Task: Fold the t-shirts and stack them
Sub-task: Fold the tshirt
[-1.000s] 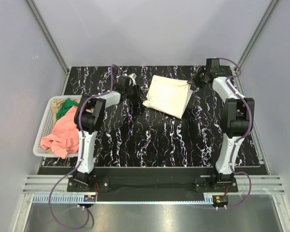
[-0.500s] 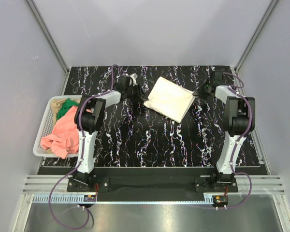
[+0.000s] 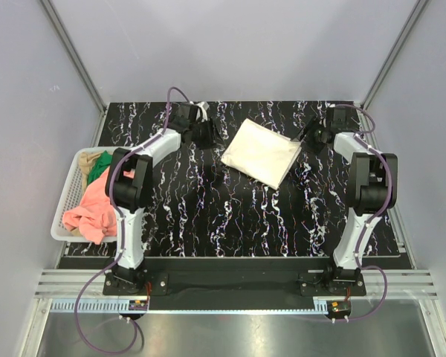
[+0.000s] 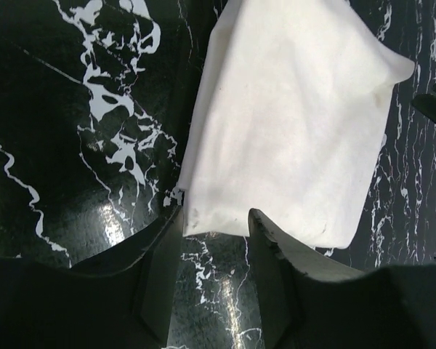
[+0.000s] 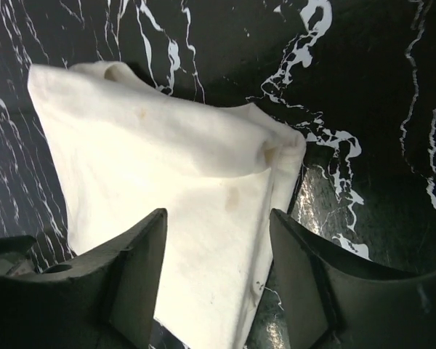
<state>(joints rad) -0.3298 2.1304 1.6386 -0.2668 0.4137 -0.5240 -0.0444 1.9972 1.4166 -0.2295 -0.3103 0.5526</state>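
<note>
Closing again now — the right gripper (image 3: pixel 312 136), clamped on the far-right corner of the cream-white t-shirt (image 3: pixel 260 152) a second ago, is bringing its open jaws together over that corner with nothing pinched in them yet. The left gripper (image 3: pixel 203 132) is open on the other side. Its fingers (image 4: pixel 269 254) are standing apart, with the shirt's left corner lying loose on the table (image 3: pixel 230 216) between the tips, not pinched. So only the left one is released, and the cloth that was being stretched toward the far right is now lying flat.

That is looking like a fold set down but still being worked on. The shirt is sitting at the far middle of the table, between the two grippers, as a compact slanted rectangle of several layers. The edges are lining up fairly well, though the right wrist view is showing a small pucker and a bulging layer at the far-right corner, plus a few faint marks on the fabric.

The salmon-pink t-shirt (image 3: pixel 97 204) and the green t-shirt (image 3: pixel 98 169) are lying heaped and unfolded in the white basket (image 3: pixel 65 201) at the left edge, well apart from the folded one — so I'm judging the stack as barely begun.
</note>
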